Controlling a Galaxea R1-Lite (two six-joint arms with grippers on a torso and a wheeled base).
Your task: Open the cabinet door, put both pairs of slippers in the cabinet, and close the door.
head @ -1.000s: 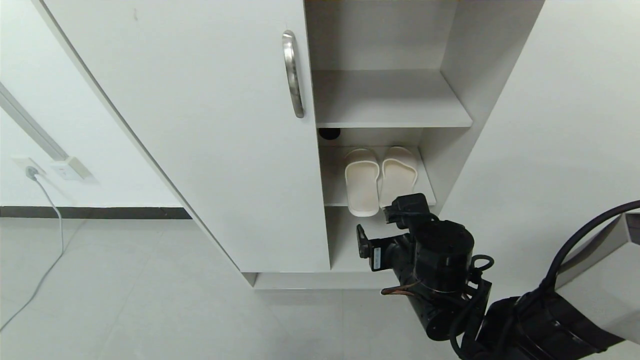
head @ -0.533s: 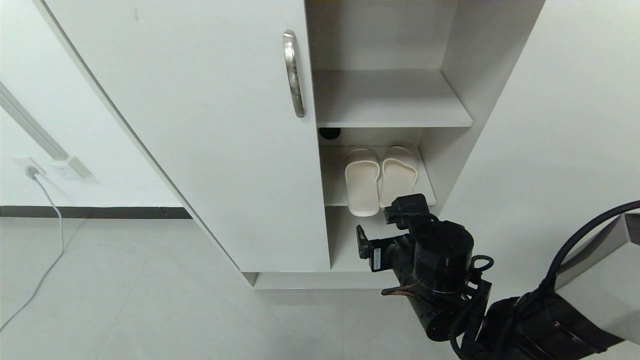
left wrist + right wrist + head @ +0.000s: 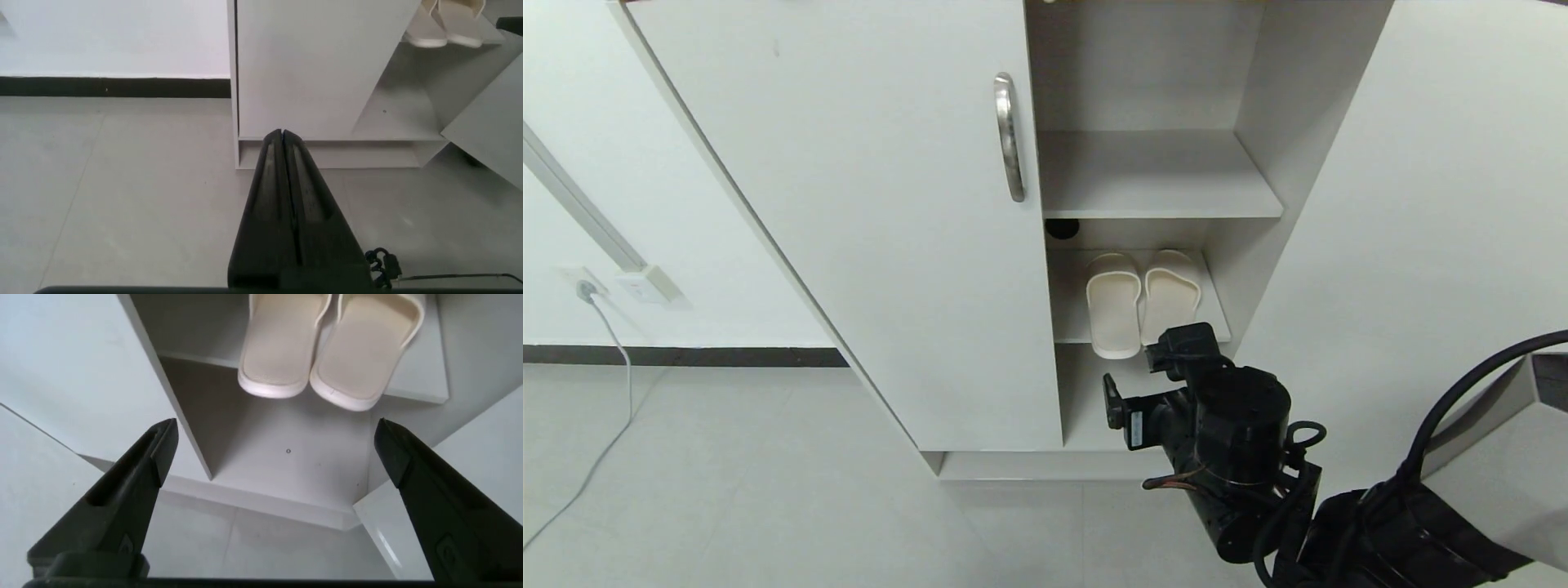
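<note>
A pair of cream slippers (image 3: 1143,302) lies side by side on the cabinet's middle shelf (image 3: 1066,310), toes pointing inward. In the right wrist view the slippers' (image 3: 327,343) heels stick out over the shelf edge. My right gripper (image 3: 276,429) hangs open and empty just in front of and below them, over the bottom compartment (image 3: 278,449). The right arm (image 3: 1217,408) stands before the open right half of the cabinet. My left gripper (image 3: 282,135) is shut and empty, low over the floor, pointing at the cabinet base. The slippers (image 3: 445,24) also appear in the left wrist view.
The left door (image 3: 866,204) with its metal handle (image 3: 1010,135) is closed. The right door (image 3: 1421,204) stands swung open to the right of the arm. The upper shelf (image 3: 1152,171) is bare. A wall socket with a cable (image 3: 584,290) sits at far left above the grey floor.
The whole head picture has shifted slightly downward, so the camera moved. The slippers and the right arm keep the same places relative to the cabinet.
</note>
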